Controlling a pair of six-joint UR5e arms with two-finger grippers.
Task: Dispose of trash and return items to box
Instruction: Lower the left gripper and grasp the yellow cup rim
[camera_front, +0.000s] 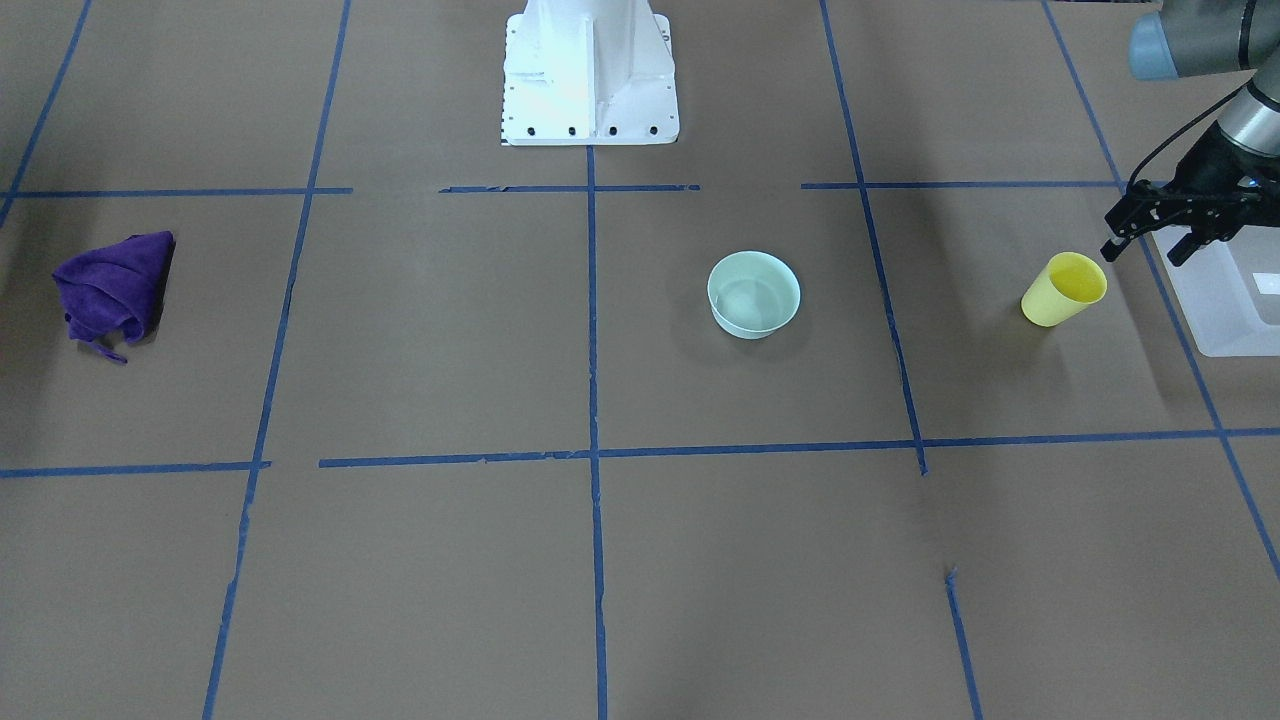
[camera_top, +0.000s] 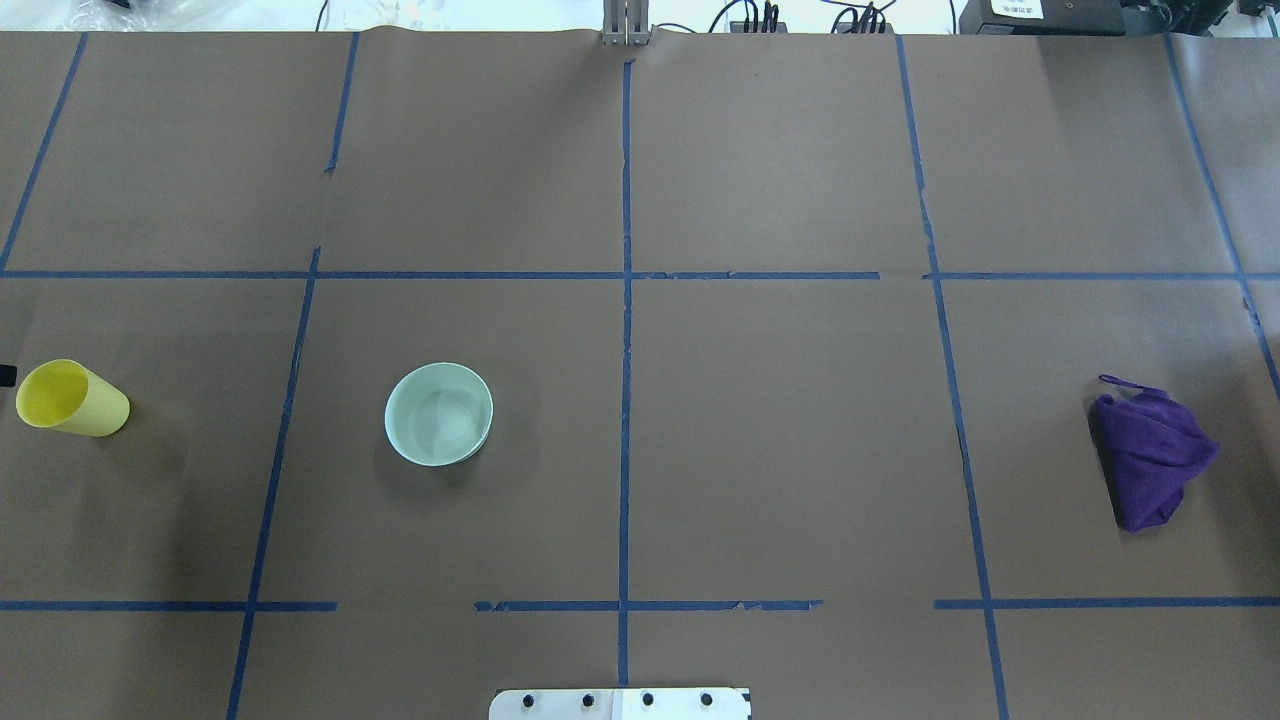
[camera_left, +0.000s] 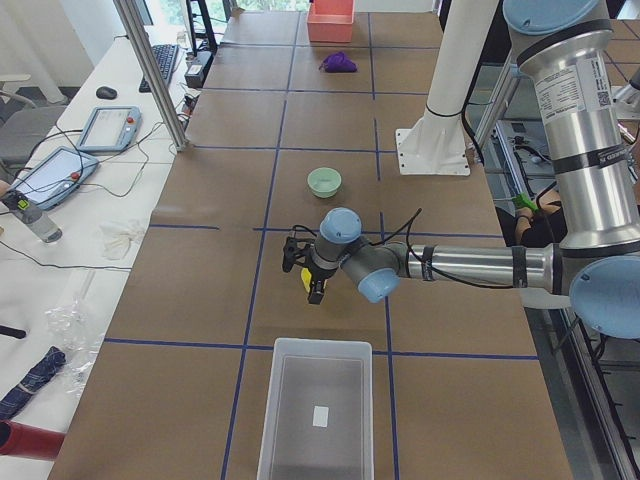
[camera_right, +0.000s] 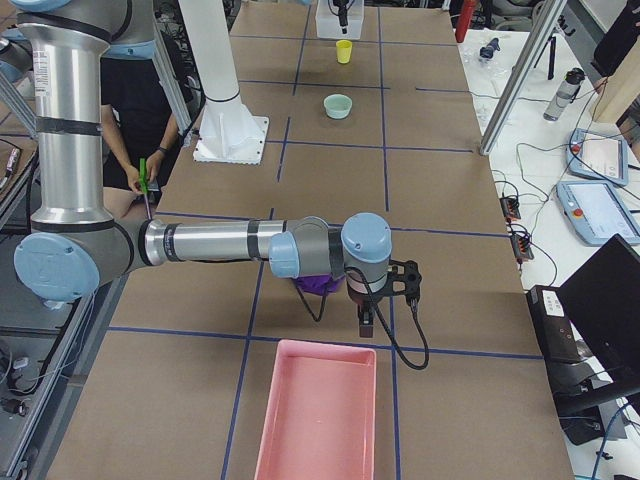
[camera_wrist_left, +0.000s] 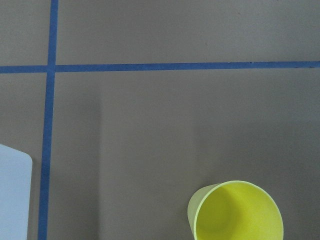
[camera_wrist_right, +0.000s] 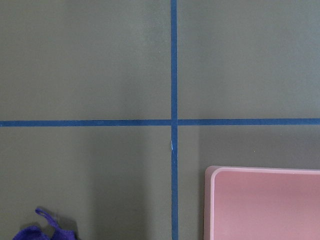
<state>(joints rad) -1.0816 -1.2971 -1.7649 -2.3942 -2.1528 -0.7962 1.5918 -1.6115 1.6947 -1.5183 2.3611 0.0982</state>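
The yellow cup (camera_front: 1065, 288) stands upright on the brown table, near the robot's left end; it also shows in the overhead view (camera_top: 72, 398) and low in the left wrist view (camera_wrist_left: 235, 212). The frosted white box (camera_front: 1225, 300) sits just beyond it at the table's end (camera_left: 315, 420), and appears to hold nothing. My left gripper (camera_front: 1145, 250) is open and empty, hovering between the cup and the box, beside the cup's rim. My right gripper (camera_right: 385, 290) hangs over the far end by a purple cloth (camera_right: 318, 284); it is open.
A pale green bowl (camera_front: 754, 293) sits near the table's middle. The crumpled purple cloth (camera_top: 1150, 455) lies at the robot's right side. A pink bin (camera_right: 320, 410) stands at that end. The white robot base (camera_front: 590, 75) is at the table's rear edge.
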